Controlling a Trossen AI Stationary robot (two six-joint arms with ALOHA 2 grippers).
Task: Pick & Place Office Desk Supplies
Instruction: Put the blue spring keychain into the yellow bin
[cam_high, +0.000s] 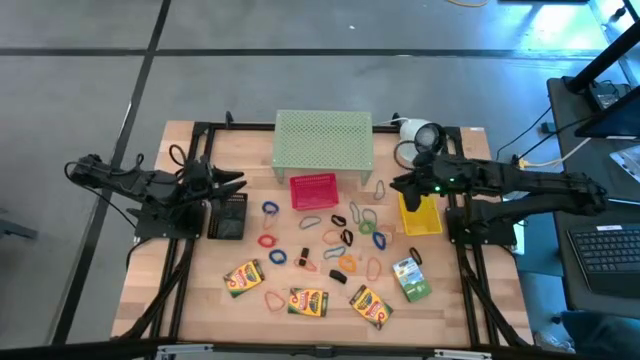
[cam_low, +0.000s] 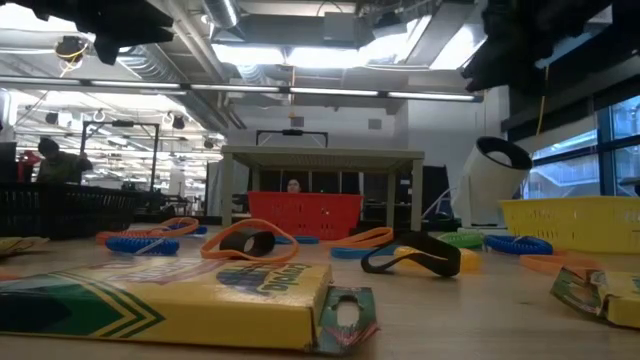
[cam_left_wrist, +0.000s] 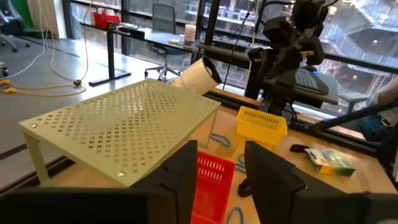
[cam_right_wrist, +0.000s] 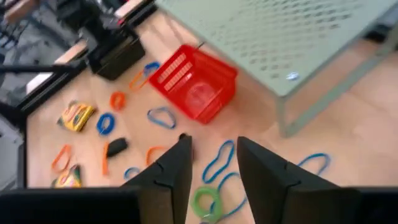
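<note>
Several yellow-and-green crayon boxes lie flat along the table's near side, and one more at the near right. Coloured rubber bands and small dark clips are scattered mid-table; a few bands show in the right wrist view. My left gripper hovers open above the black basket at the left, its fingers apart in the left wrist view. My right gripper hangs open above the yellow basket's far end, tilted down toward the bands. Neither holds anything.
A pale green mesh stand stands at the far middle, with a red basket in front of it. A yellow basket sits at the right and a black basket at the left. A white round device is at the far right.
</note>
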